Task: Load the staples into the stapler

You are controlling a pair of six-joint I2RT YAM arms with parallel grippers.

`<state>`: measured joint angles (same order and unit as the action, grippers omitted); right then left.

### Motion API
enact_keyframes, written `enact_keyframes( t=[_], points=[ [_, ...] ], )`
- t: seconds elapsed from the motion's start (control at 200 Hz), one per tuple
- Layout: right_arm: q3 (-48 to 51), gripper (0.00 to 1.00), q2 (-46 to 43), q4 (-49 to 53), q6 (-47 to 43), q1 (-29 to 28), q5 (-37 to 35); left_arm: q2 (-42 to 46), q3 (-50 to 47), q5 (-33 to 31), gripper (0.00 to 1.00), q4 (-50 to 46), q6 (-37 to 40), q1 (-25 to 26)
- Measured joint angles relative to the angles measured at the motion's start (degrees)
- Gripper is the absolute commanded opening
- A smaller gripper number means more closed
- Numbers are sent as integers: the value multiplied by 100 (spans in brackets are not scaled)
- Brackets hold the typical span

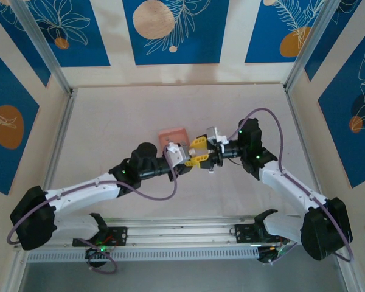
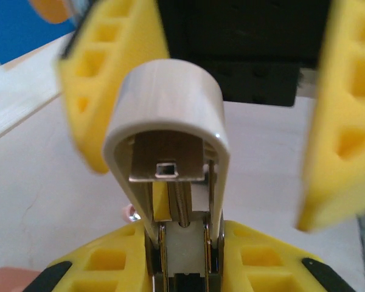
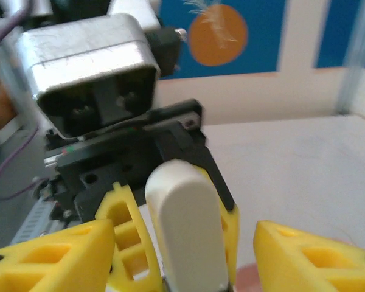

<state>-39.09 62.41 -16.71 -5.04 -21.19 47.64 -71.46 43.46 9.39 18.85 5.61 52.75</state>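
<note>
Stapler: white, lid swung up, metal channel and spring exposed; I see it held over mid-bench, just near of the pink tray.
Left fingers: clamped on the stapler's base, one on either side.
Right fingers: spread apart, flanking the raised lid, with a clear gap on one side.
Pink tray: flat on the bench, just beyond the two wrists.

the left pincer grips the open white stapler, the right pincer spread wide around its lid
</note>
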Motion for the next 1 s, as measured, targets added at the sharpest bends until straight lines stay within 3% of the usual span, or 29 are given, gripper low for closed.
enact_keyframes(
  t=[0.17,0.465,0.695,0.86,1.0],
  points=[
    [365,79,-748,98,1257,516,-1294,-651,680,-951,0,-380,-824,249],
    [538,80,-1823,2020,3340,1963,-3866,-2352,2465,-2033,0,-1438,-2568,704],
    [1300,79,-2361,3014,4266,3010,-4293,-3788,4492,-2691,0,-3023,-3880,975],
    [1425,79,-2601,3303,4426,3233,-4293,-4787,6026,-3073,0,-4336,-4704,1119],
    [1471,80,-2632,3414,4452,3298,-4295,-5222,6356,-3108,0,-4916,-5281,1139]
  ],
)
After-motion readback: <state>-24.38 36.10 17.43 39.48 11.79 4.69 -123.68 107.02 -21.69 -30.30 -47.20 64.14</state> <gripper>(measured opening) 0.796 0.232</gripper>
